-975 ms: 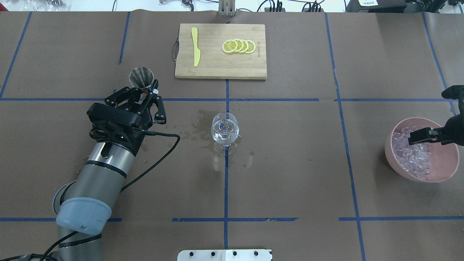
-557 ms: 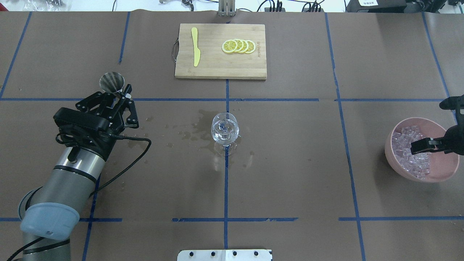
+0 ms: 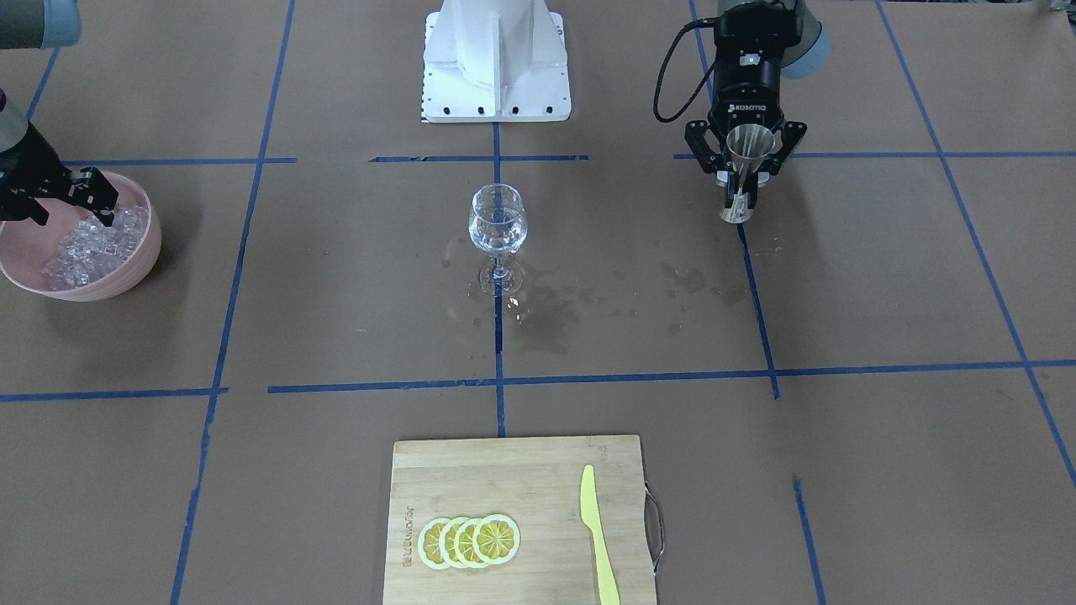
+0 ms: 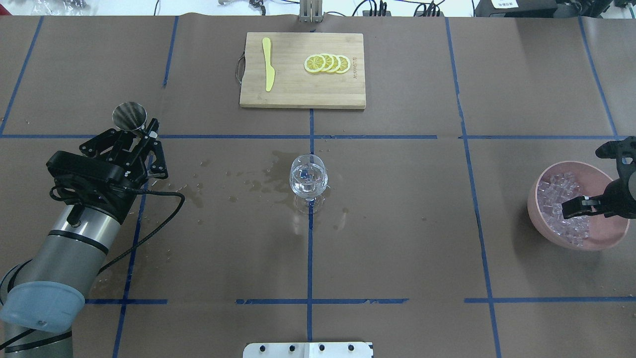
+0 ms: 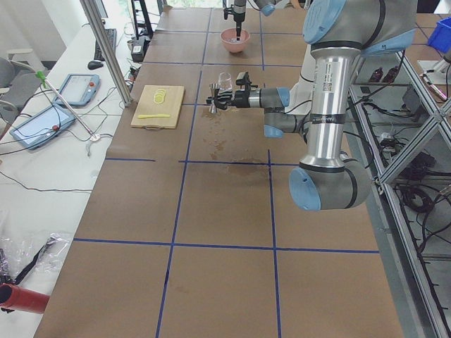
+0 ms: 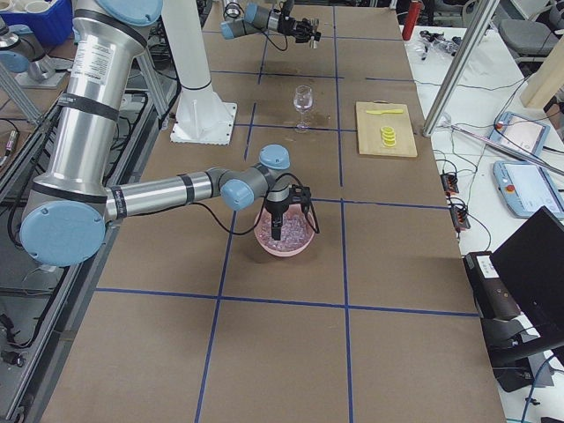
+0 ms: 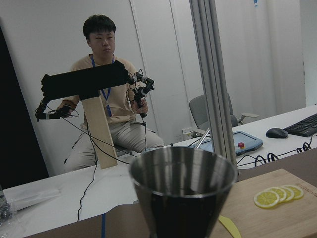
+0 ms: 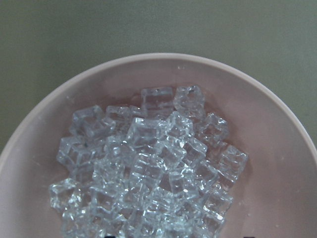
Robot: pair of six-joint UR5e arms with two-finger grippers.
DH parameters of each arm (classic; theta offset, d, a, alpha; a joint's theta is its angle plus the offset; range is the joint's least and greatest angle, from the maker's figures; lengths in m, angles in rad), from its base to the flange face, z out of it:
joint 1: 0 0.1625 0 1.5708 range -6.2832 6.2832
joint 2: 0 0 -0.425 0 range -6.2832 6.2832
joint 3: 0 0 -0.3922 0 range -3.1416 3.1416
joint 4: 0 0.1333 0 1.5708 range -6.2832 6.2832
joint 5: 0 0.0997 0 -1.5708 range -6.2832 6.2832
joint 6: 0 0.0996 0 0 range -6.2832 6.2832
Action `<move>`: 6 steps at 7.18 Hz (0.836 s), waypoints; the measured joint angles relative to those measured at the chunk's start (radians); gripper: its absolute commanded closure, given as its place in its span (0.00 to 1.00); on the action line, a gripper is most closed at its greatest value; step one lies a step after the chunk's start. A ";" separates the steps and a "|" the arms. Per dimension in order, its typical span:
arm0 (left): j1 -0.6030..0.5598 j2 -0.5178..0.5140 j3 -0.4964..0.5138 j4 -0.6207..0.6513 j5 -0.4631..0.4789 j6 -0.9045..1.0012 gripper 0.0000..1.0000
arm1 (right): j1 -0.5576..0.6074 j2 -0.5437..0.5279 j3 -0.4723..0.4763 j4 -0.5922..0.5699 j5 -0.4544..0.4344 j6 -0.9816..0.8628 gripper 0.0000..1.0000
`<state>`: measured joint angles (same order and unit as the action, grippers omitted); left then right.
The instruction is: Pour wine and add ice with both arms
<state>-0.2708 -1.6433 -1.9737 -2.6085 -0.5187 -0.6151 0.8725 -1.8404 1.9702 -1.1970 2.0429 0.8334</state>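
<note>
The desk (image 4: pixel 397 223) has wet splashes btwn the glass and your left arm (image 4: pixel 74 238), which has pulled back toward its own side over the last sec, well clear of the centre. The right arm (image 6: pixel 159 194) has shifted only a little, closer to the robot over the pink bowl (image 4: pixel 603 241). The cutting board (image 4: pixel 302 94) w/ lemon slices and knife hasn't moved. The wine glass (image 4: pixel 308 180) stands upright on the centre line, same spot as before, w/ the wine (image 3: pixel 498 237) sitting low in it. The left claw (image 3: pixel 743 178) is clamped on the steel jigger (image 3: pixel 749 144), held upright; no liquid shows in it in the wrist view, so I'd judge the pour done and the arm retreating. The right claw (image 3: pixel 74 202) hangs just above the ice (image 4: pixel 551 194) heaped in the bowl, jaws spread, gripping nothing. So the ice half is what's left: you need that claw down and closed on a lump next.
</note>
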 measured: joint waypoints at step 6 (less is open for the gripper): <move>-0.001 0.027 0.001 -0.005 0.000 -0.005 1.00 | -0.008 0.013 0.017 -0.005 0.011 -0.011 1.00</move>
<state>-0.2722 -1.6161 -1.9728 -2.6139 -0.5185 -0.6198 0.8641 -1.8271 1.9875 -1.2021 2.0541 0.8227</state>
